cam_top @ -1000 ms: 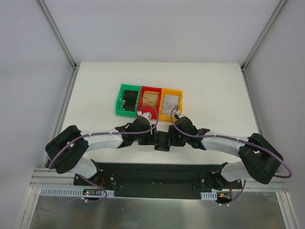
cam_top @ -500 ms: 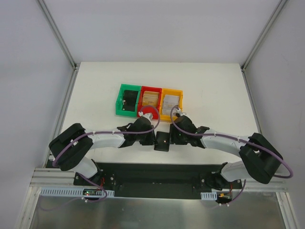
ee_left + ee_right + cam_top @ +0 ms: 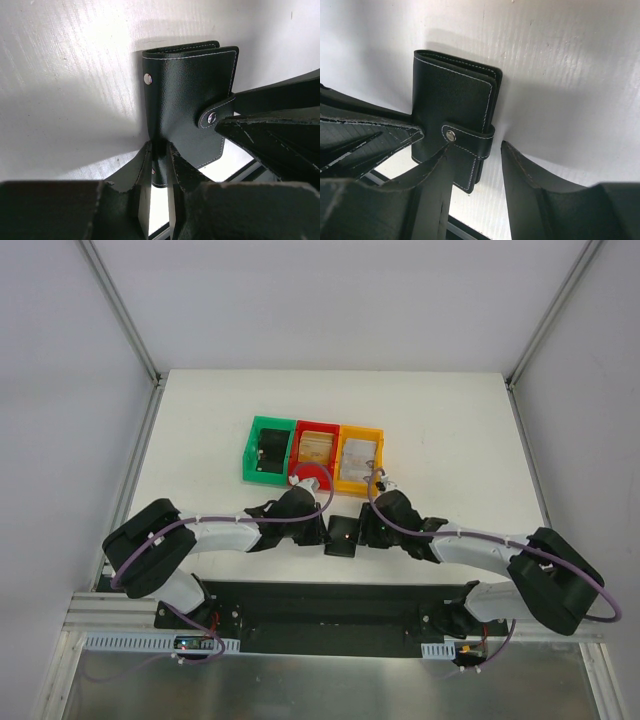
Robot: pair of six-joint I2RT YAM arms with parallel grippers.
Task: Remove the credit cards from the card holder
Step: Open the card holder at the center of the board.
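Observation:
The card holder (image 3: 341,534) lies closed on the white table between my two grippers, a black stitched wallet with its snap strap (image 3: 470,137) fastened. My left gripper (image 3: 160,152) is shut on the holder's (image 3: 187,95) near edge, which shows as a thin black strip between the fingers. My right gripper (image 3: 475,162) stands open at the strap side of the holder (image 3: 452,100), with one fingertip (image 3: 440,160) against the snap. A tan box-like thing (image 3: 316,448) lies in the red bin and a pale grey one (image 3: 359,452) in the orange bin. Anything inside the holder is hidden.
Green (image 3: 252,452), red (image 3: 316,426) and orange (image 3: 381,452) bins stand in a row just behind the grippers. The green one holds a chunky black object (image 3: 269,452). The table's near edge and the black base rail (image 3: 320,605) run close below the holder.
My left gripper's jaws have closed onto the holder's edge. The right gripper has shifted slightly along the holder's strap side. The holder has stayed in place.

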